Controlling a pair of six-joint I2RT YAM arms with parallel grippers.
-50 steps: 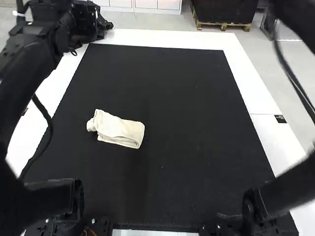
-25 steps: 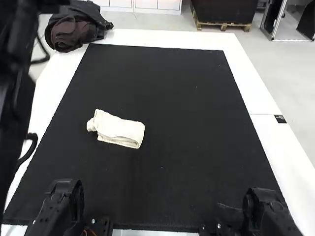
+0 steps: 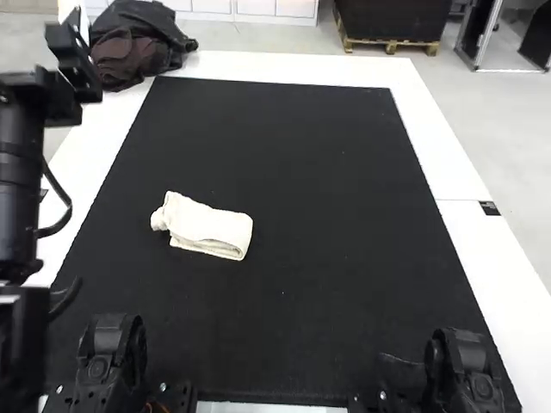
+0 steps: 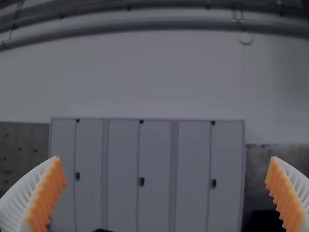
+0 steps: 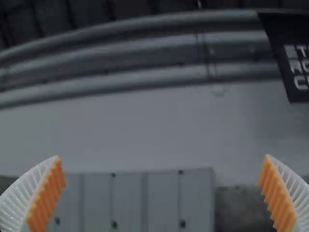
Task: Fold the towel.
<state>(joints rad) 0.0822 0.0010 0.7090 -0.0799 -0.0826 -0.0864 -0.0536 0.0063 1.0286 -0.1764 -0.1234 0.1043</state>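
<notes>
The cream cloth towel point(image 3: 207, 225) is lying in a compact, folded bundle on the black rectangular mat point(image 3: 318, 172), left of centre, which is covering much of the white table point(image 3: 448, 172). The white-ribbed, orange-padded left tool point(image 4: 165, 162) and the matching right tool point(image 5: 162, 157) are standing widely parted, each gripping nothing. The folding is seemingly nearing completion; any finishing step is probably calling for restraint: approaching the knobbly end from above, pinching only loose layers, drawing them flat gently and releasing without dragging the bundle. Careless pulling would be risking an unfolding. The towel's underside and inner layers are staying out of sight, so the fold count is escaping certainty. The black jointed left arm point(image 3: 21, 181) is being cut off by the high view's edge.
</notes>
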